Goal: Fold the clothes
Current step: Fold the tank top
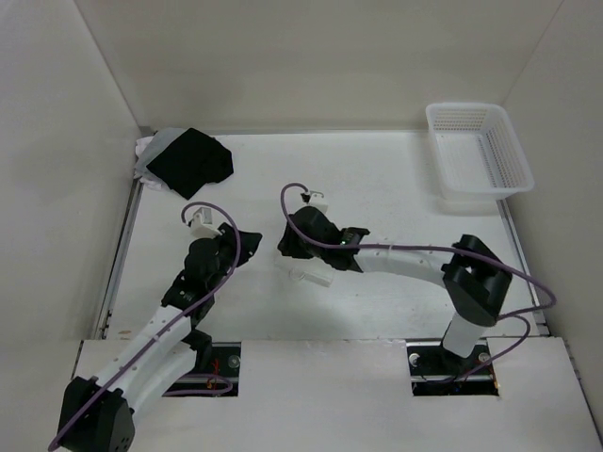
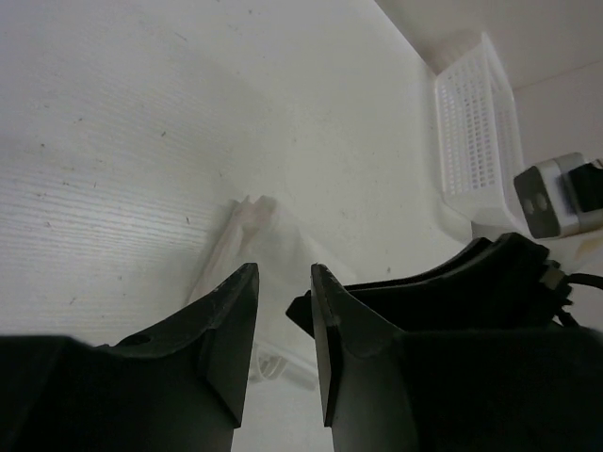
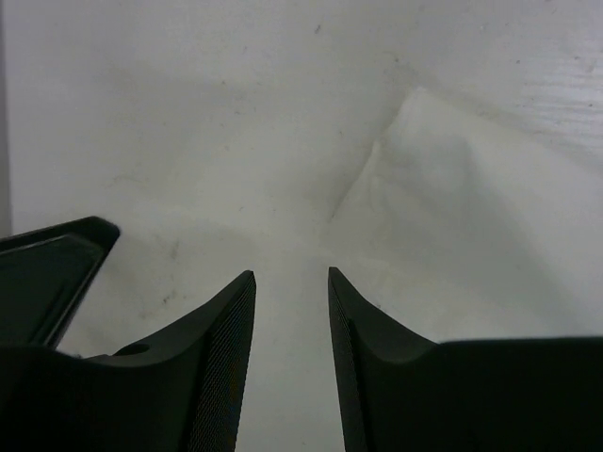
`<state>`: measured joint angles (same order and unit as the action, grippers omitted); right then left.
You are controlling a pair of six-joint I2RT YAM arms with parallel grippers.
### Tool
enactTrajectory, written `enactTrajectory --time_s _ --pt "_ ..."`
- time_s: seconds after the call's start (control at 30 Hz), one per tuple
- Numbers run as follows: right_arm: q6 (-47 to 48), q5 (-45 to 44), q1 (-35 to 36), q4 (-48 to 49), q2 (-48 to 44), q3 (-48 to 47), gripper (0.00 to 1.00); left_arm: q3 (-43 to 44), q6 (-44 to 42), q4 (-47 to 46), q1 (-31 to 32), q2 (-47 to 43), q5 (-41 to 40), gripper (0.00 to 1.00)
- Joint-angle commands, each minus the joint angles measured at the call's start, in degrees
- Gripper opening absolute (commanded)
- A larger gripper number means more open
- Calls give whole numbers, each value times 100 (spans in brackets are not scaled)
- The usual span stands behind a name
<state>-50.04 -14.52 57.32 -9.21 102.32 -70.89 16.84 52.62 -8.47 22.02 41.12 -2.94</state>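
Note:
The clothes (image 1: 313,276) are a thin white garment lying flat on the white table, hard to tell from it in the top view. In the left wrist view the clothes (image 2: 252,226) show a folded edge ahead of my left gripper (image 2: 285,268), with a strap loop (image 2: 270,364) below the jaws. The left gripper (image 1: 252,237) is open, and nothing is between its fingers. In the right wrist view my right gripper (image 3: 291,273) is open just above the table, and the clothes (image 3: 452,207) lie ahead and to its right. The two grippers nearly meet; the right gripper (image 1: 284,247) faces left.
A black cloth (image 1: 191,161) lies over some white fabric in the far left corner. A white mesh basket (image 1: 478,149) stands at the far right. White walls close in the table on three sides.

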Motion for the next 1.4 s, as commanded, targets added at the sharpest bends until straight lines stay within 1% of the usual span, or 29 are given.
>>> enactTrajectory --time_s 0.0,0.03,0.1,0.17,0.2,0.23,0.37,0.5,0.6,0.83,0.97,1.03,1.13,1.2,1.3,1.37 --pt "-76 -129 -23 1034 -1045 618 41 108 3 -348 192 149 118 27" --pt "-6 -164 -58 1157 -1283 925 38 152 -15 -409 332 255 83 27" --pt "64 -165 -190 1272 -1618 1427 27 223 -24 -646 631 536 -13 27" --pt "73 -77 -400 1378 -1864 1945 14 337 -32 -918 991 930 -153 28" --pt "82 28 -506 1474 -1926 2165 10 416 -50 -1041 1167 1167 -215 28" --pt "108 159 -629 1623 -1961 2359 8 495 -68 -1164 1325 1405 -268 28" --pt "249 800 -1104 2431 -1910 2870 7 811 -173 -1753 1748 2538 -391 28" --pt "206 1372 -1438 3038 -1506 3072 7 882 -129 -2237 1766 3418 -348 28" --pt "118 1452 -1587 3443 -1146 3248 7 742 -59 -2335 1678 3692 -356 28" --pt "-243 1496 -2053 4032 -626 3573 6 92 -41 -2317 1239 3701 -330 28" --pt "-287 1496 -2115 4199 -529 3635 7 -110 -24 -2317 1098 3509 -304 28" --pt "-296 1505 -2133 4261 -573 3653 8 -146 -24 -2282 1089 3350 -304 28" --pt "-269 1558 -2133 4244 -748 3653 13 -129 -6 -2072 1089 2991 -243 28" --pt "-234 1645 -2142 4244 -1011 3705 19 -102 11 -1861 1168 2517 -242 28" --pt "-155 1698 -2142 4191 -1617 3819 29 12 -67 -1440 1344 1674 -400 31" --pt "-50 1698 -2142 4112 -2135 3916 34 117 -242 -1115 1440 1225 -636 33"
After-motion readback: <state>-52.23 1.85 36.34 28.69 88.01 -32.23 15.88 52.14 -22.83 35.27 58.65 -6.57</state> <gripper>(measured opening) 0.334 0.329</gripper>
